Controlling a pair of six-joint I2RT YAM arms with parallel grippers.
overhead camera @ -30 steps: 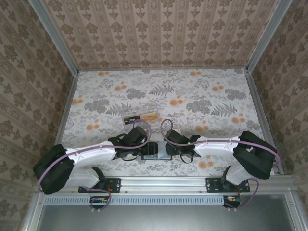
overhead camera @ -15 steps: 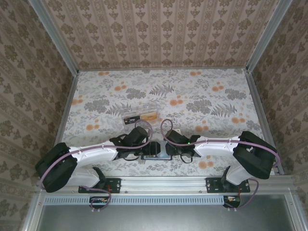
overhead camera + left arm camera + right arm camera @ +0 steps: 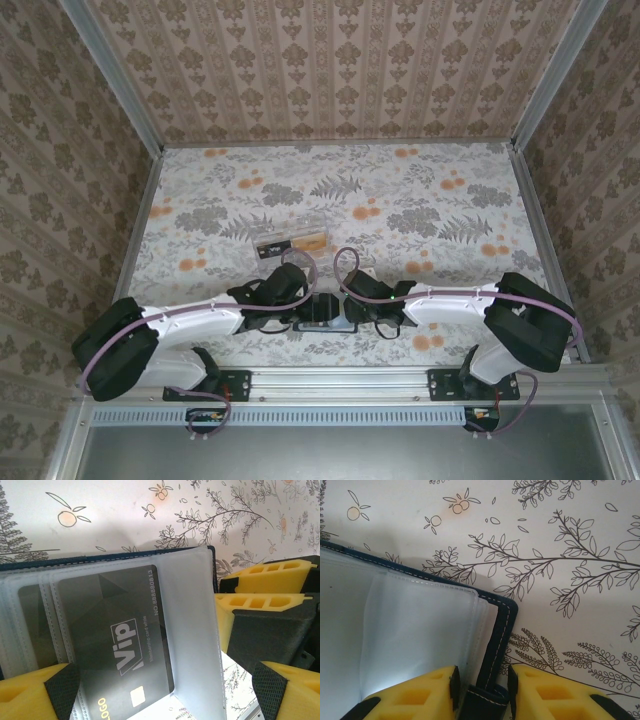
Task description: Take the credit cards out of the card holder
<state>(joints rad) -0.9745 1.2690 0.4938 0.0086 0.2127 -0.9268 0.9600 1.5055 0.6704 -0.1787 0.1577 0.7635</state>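
Observation:
The card holder (image 3: 326, 309) lies open on the table between both grippers. Its navy rim (image 3: 100, 558) frames translucent plastic sleeves (image 3: 192, 625). A dark grey credit card (image 3: 115, 630) marked "Vip" sits in one sleeve, and its lower end pokes out of the sleeve. My left gripper (image 3: 165, 697) is open, with its yellow fingers (image 3: 30, 695) far apart on either side of the card and sleeve. My right gripper (image 3: 482, 690) is partly open around the holder's navy cover edge (image 3: 497, 625). Its yellow fingers (image 3: 265, 587) also appear at the right of the left wrist view.
A clear plastic box (image 3: 290, 240) with black and orange strips lies just beyond the left gripper (image 3: 300, 310). The floral tablecloth (image 3: 430, 200) stretches behind it to the patterned walls. Both arm bases stand on the metal rail (image 3: 340, 385) at the near edge.
The left arm has shifted slightly to the right and its jaws have spread wider. The right arm and the card holder have stayed put.

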